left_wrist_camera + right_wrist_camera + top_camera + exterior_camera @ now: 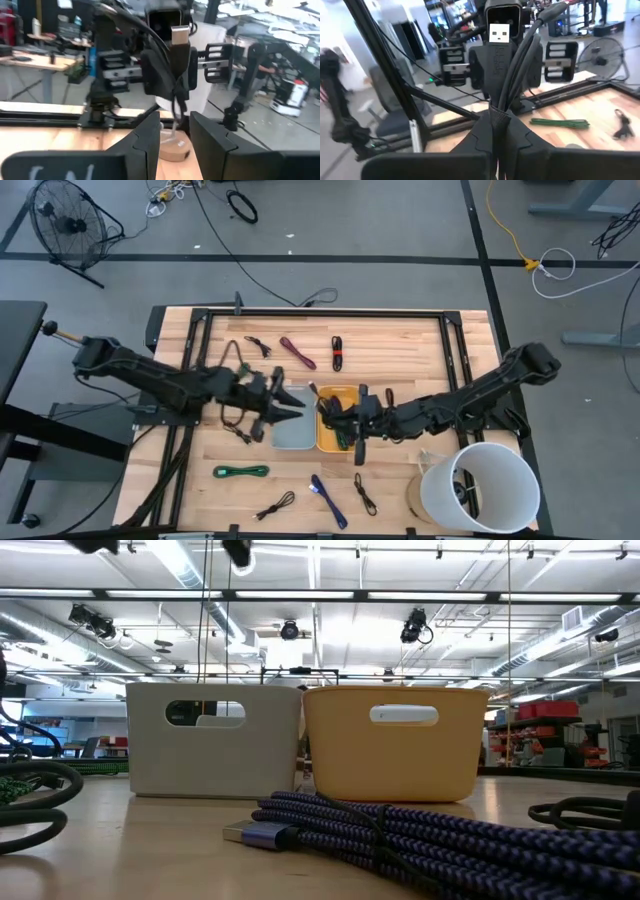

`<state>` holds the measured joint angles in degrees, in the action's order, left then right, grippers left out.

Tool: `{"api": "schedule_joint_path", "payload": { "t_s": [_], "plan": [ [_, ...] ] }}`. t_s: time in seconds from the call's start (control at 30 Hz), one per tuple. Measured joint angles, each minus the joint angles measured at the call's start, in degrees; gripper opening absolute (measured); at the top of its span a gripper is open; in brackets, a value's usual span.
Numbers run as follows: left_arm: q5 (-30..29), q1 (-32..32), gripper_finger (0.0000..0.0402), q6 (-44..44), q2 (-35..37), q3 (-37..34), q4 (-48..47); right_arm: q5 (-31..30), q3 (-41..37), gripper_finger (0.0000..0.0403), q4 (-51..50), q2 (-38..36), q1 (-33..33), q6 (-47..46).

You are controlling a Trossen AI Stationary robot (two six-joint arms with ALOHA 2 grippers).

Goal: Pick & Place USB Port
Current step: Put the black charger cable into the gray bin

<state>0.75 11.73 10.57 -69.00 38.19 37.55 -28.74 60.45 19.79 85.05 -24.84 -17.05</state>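
Two bins stand side by side mid-table, a grey bin (291,430) and a yellow bin (330,438); both also show in the low view, the grey bin (215,740) and the yellow bin (395,745). My left gripper (290,408) hovers over the grey bin, part open and empty. My right gripper (350,425) reaches in from the right over the yellow bin, shut on a black USB cable (499,62). The two grippers face each other a short way apart. My left gripper holds nothing between its two fingers, coming level from the table's left. My right gripper pinches looped strands of the cord (498,117) just behind the plug body between its two fingers, level from the table's right. The plug sticks out beyond the fingertips, connector (500,32) foremost. The cable is clear of the table, over the yellow bin.
Loose cables lie around the bins: a red cable (298,352), a red-black one (337,352), a green one (241,471), a purple braided one (328,498) and black ones (275,505). A white bucket (480,485) stands at the near right corner.
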Motion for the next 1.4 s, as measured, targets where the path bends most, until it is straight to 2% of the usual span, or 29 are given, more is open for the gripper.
{"api": "schedule_joint_path", "payload": {
  "t_s": [0.2,0.47,0.57,0.77,0.93,1.07,1.13,1.2,1.23,1.4],
  "plan": [
    [0.6,0.1,0.0116,-0.6,-4.6,4.5,-0.2,-1.5,0.8,0.0009,-2.5,0.5,-0.3,-0.8],
    [0.3,0.2,0.0173,0.7,-5.1,4.8,0.7,-3.6,0.9,0.0009,-3.2,0.5,-0.6,-3.0],
    [-1.9,0.2,0.0187,0.8,-5.9,4.8,1.0,-3.9,0.9,0.0008,-2.5,1.1,-0.6,-3.0],
    [-2.5,0.2,0.0195,0.7,-7.9,4.8,5.8,-3.8,0.9,0.0008,-2.3,3.5,-0.2,-3.3],
    [-2.0,0.1,0.0195,0.7,-7.9,4.8,6.3,-3.3,0.9,0.0008,-1.8,4.7,0.4,-3.6],
    [-0.6,0.1,0.0170,0.6,-7.9,4.8,5.7,-3.0,0.9,0.0010,-1.5,4.8,0.8,-3.6],
    [-0.5,0.1,0.0130,0.6,-7.9,4.8,5.0,-3.0,0.9,0.0010,-1.3,4.8,0.8,-3.6],
    [-0.2,0.1,0.0072,0.4,-7.9,4.8,5.0,-3.3,0.9,0.0010,-1.3,4.8,0.8,-3.6],
    [-0.2,0.1,0.0061,0.0,-7.9,4.8,5.0,-3.1,0.9,0.0010,-1.3,4.8,0.8,-3.6],
    [-0.4,0.1,0.0063,0.3,-7.9,4.8,5.0,-2.1,0.9,0.0027,-1.2,4.8,0.8,-3.4]
  ]
}}
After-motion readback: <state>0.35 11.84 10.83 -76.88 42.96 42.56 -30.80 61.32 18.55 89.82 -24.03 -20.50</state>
